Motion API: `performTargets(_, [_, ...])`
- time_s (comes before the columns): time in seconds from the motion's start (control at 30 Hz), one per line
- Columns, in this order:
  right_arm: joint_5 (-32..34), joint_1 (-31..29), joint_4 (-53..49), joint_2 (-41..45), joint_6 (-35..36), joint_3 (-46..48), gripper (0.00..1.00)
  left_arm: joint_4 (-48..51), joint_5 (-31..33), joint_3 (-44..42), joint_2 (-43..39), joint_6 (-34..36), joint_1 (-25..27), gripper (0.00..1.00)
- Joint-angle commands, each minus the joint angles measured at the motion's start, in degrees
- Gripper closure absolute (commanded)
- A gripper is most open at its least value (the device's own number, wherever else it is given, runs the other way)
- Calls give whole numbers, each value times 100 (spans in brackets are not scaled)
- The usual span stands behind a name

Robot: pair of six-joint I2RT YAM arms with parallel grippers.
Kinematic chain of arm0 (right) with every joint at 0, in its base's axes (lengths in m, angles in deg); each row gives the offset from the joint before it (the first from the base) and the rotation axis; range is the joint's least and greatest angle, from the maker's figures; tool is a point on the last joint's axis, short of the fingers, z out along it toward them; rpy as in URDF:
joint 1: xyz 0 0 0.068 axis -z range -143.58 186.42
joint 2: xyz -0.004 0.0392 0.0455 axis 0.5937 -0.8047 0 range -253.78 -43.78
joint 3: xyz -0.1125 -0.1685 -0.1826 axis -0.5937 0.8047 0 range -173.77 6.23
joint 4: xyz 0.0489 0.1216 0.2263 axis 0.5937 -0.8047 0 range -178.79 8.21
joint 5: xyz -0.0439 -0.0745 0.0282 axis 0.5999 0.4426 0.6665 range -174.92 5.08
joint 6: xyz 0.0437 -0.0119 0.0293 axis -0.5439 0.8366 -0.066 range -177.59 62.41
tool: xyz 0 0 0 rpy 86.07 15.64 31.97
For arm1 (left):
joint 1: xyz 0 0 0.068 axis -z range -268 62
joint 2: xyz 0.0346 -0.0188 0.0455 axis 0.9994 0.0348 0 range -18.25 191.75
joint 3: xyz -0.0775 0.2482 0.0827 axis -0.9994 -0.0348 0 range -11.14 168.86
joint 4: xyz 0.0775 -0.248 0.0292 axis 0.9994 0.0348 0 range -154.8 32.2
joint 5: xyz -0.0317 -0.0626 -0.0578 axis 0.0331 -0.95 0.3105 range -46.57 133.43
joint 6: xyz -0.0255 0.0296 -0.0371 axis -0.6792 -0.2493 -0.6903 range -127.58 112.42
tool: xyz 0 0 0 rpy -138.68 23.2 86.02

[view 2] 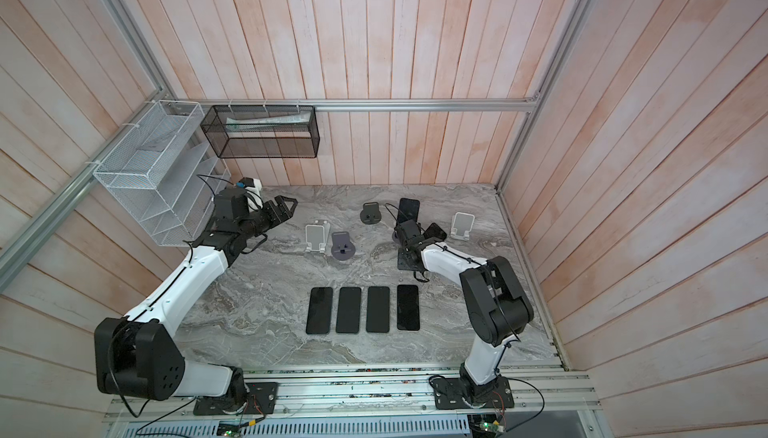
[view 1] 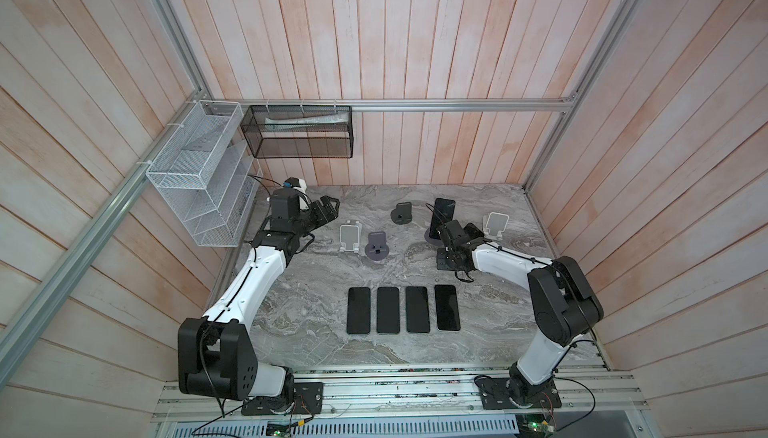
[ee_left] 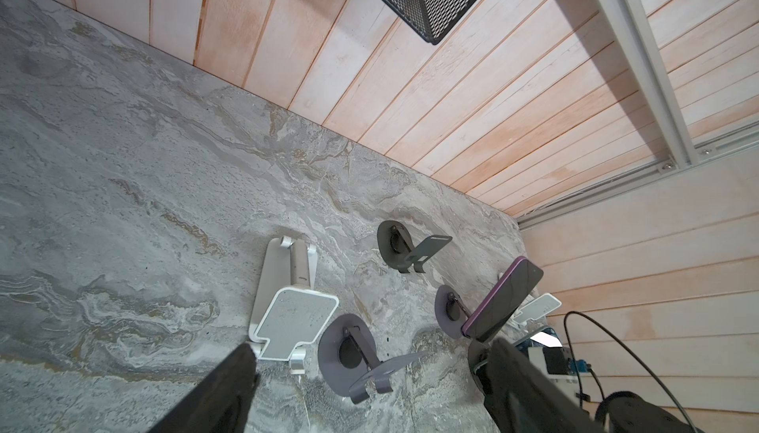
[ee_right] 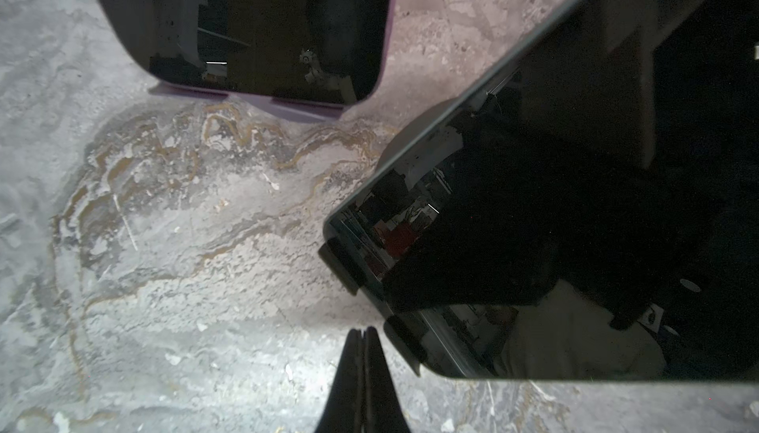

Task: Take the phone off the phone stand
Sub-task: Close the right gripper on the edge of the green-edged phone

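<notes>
There are six phones (view 1: 358,310), six phone stands (view 1: 349,238), two mesh baskets (view 1: 195,174) and two robot arms (view 1: 253,278).

Left hand (view 1: 331,208) gapes wide; right hand (ee_right: 363,363) is pinched shut, pointing downward.

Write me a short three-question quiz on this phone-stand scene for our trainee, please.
1. How many black rectangular phones lie flat on the grey marble table?
2. True or false: the right gripper holds a phone.
3. The purple-edged phone leans on: A) a white folding stand; B) a round purple-grey stand; C) the table.
Key: 1) four; 2) false, the right gripper is shut, empty; 3) B.
</notes>
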Motion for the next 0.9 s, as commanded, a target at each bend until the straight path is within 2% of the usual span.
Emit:
performTargets(0.0, [235,-12,-80,-142,22,-45,100,-125,-28,5,-99,63,-61,10])
performTargets(0.3, [217,100,-91,-260,46,-80,100,-211,-105,-57,-109,-18,-97,10])
performTargets(0.87, [231,304,-121,140,12,219,100,-273,-158,-105,-165,-81,-112,10])
